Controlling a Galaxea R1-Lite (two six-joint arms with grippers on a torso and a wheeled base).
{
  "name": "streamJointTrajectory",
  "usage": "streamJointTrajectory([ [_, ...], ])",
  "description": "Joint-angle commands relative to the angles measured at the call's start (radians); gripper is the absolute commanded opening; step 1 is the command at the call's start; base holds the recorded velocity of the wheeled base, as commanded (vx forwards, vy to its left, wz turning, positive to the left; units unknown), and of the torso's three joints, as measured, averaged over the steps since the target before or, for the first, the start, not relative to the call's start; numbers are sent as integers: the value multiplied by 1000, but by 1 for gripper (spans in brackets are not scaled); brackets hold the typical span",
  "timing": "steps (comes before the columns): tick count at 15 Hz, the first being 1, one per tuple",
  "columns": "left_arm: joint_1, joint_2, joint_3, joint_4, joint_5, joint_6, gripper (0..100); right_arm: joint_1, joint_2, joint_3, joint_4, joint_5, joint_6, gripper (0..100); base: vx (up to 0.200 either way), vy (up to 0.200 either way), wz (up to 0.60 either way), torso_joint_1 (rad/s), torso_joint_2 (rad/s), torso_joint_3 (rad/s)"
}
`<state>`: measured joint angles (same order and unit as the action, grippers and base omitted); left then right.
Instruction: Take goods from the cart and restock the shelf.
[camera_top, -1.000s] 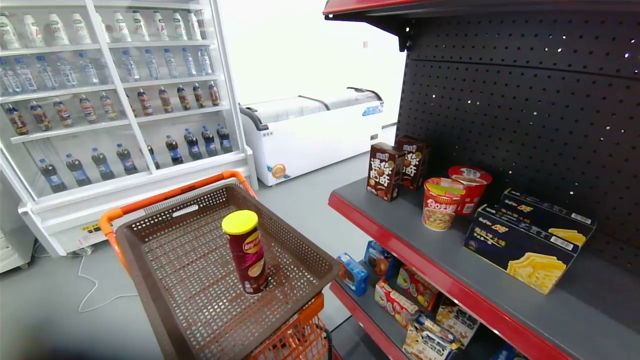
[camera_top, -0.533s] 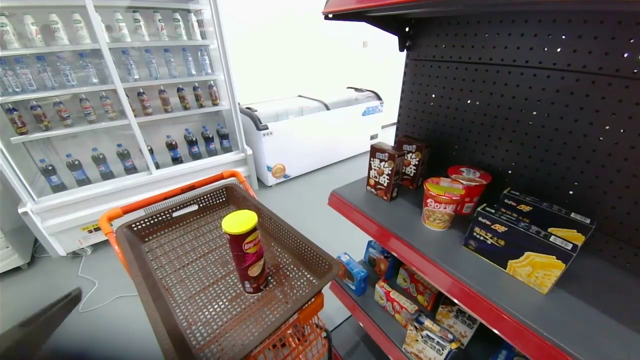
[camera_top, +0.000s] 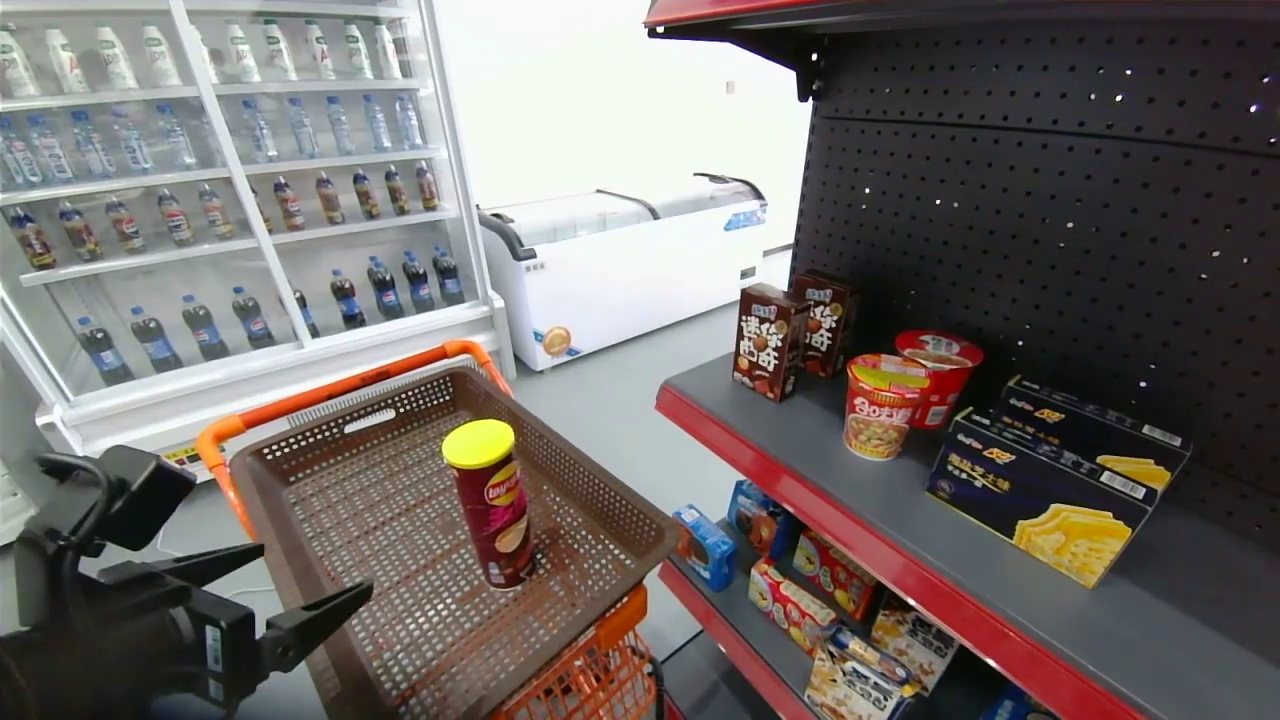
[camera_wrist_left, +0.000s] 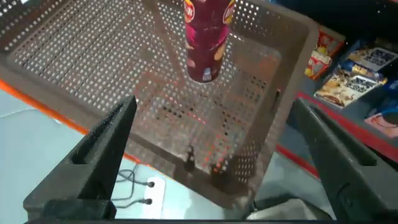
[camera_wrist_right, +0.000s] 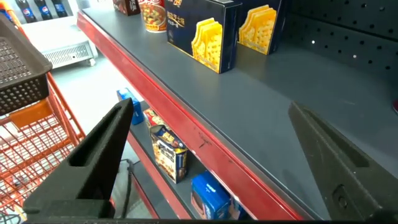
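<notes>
A dark red chip can with a yellow lid (camera_top: 491, 503) stands upright in the brown perforated basket (camera_top: 330, 610) on top of the orange cart (camera_top: 590, 680). My left gripper (camera_top: 300, 588) is open at the basket's near left corner, outside its rim, fingers pointing toward the can. In the left wrist view the can (camera_wrist_left: 207, 38) stands ahead of the open left gripper (camera_wrist_left: 217, 134), well apart from it. My right gripper (camera_wrist_right: 211, 134) is open and holds nothing, hovering before the grey shelf board (camera_wrist_right: 261, 106) with its red front edge.
The grey shelf (camera_top: 800, 450) carries two brown boxes (camera_top: 768, 342), two noodle cups (camera_top: 880, 405) and dark cracker boxes (camera_top: 1040, 495). Snack packs (camera_top: 800, 600) fill the lower shelf. A drinks fridge (camera_top: 220, 200) and a chest freezer (camera_top: 620, 260) stand behind the cart.
My left arm has come into the head view from the lower left, its open gripper now beside the basket's near corner. Can, cart and shelf goods stay put.
</notes>
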<state>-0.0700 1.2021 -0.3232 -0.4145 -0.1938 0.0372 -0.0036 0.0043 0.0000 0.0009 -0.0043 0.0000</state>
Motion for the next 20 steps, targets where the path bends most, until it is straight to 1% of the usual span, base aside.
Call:
streamJointTrajectory([
  [1, 1, 191, 27, -149, -9, 0, 100, 1, 0, 0, -1, 0, 0, 100, 0, 0, 0, 0, 0, 0],
  [2, 1, 243, 29, -211, -9, 0, 100, -1, 0, 0, 1, 0, 0, 100, 0, 0, 0, 0, 0, 0],
  [4, 3, 317, 21, -274, -15, 0, 100, -1, 0, 0, -1, 0, 0, 100, 0, 0, 0, 0, 0, 0],
  [5, -1, 393, 12, -349, -18, 0, 100, 1, 0, 0, -1, 0, 0, 100, 0, 0, 0, 0, 0, 0],
  [6, -2, 430, 7, -385, -19, 0, 100, 1, 0, 0, -1, 0, 0, 100, 0, 0, 0, 0, 0, 0],
  [7, -1, 505, 3, -468, -59, 0, 100, 1, 0, 0, -1, 0, 0, 100, 0, 0, 0, 0, 0, 0],
  [8, -1, 505, 3, -468, -59, 0, 100, 1, 0, 0, -1, 0, 0, 100, 0, 0, 0, 0, 0, 0],
  [9, 3, 582, -7, -524, -81, 0, 100, 1, 0, 0, 1, 0, 0, 100, 0, 0, 0, 0, 0, 0],
  [12, 3, 700, -51, -630, -81, -19, 100, -1, 0, 0, 1, 0, 0, 100, 0, 0, 0, 0, 0, 0],
  [14, 3, 771, -83, -688, -82, -20, 100, -1, 0, 0, 1, 0, 0, 100, 0, 0, 0, 0, 0, 0],
  [15, 1, 832, -105, -756, -82, -20, 100, 1, 0, 0, 1, 0, 0, 100, 0, 0, 0, 0, 0, 0],
  [16, -5, 863, -111, -804, -82, -20, 100, 1, 0, 0, 1, 0, 0, 100, 0, 0, 0, 0, 0, 0],
  [18, -24, 907, -122, -857, -81, -20, 100, 1, 0, 0, -1, 0, 0, 100, 0, 0, 0, 0, 0, 0],
  [20, -44, 936, -125, -882, -81, -22, 100, 1, 0, 0, 1, 0, 0, 100, 0, 0, 0, 0, 0, 0],
])
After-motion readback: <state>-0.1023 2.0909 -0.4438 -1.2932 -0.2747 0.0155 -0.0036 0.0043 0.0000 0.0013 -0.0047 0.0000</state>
